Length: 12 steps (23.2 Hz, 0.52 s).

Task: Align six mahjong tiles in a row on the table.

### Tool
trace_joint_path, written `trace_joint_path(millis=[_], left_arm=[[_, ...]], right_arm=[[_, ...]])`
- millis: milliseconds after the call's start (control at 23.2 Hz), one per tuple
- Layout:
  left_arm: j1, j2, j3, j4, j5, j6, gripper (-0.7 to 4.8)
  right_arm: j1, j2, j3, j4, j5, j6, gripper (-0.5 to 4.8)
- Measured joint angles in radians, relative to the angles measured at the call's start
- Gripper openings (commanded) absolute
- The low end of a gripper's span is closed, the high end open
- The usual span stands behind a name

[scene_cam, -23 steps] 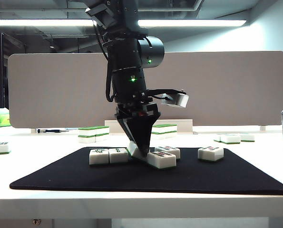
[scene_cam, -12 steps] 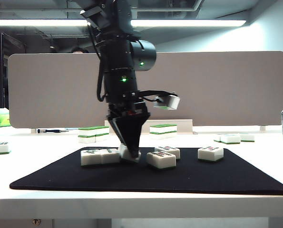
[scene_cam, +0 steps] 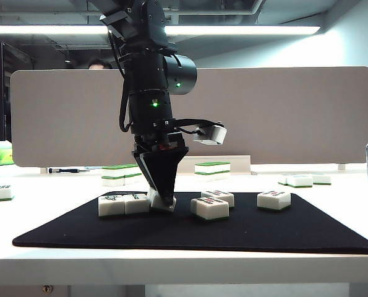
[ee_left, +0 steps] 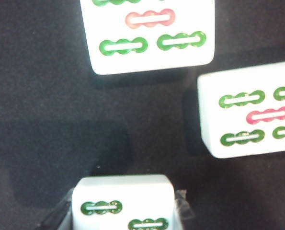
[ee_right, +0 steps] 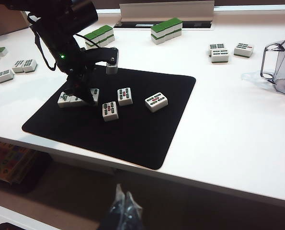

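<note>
Pointing down, L hand [scene_cam: 163,203] on tile [scene_cam: 161,202]

Left hand [scene_cam: 164,203] down, clamped; right hand [ee_right: 122,207] closed, high.

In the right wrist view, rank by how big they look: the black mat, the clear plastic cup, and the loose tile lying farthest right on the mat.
1. Black mat, by far the largest.
2. Clear plastic cup, cut off by the frame edge.
3. Loose tile, smallest.

The left gripper works at the mat's other end.

The mahjong tiles [scene_cam: 209,208] look like smooth, glossy white plastic; the black mat [scene_cam: 245,232] is matt, finely napped cloth on the smooth white tabletop [scene_cam: 190,265].
</note>
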Motion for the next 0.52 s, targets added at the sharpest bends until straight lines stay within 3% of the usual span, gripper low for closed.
trace_joint_path(millis=[259,432,518], left_arm=[[0.01,0.0,0.0,0.006,0.0,0.0,1.91],[0.016,0.001,0.0,0.009,-0.005,0.0,2.83],[0.017,0.017,-0.005,0.009,-0.021,0.0,2.83]], right_arm=[[0.0,0.0,0.0,0.0,0.0,0.0,-0.01],[0.0,0.0,0.0,0.0,0.0,0.0,-0.01],[0.0,0.0,0.0,0.0,0.0,0.0,-0.01]])
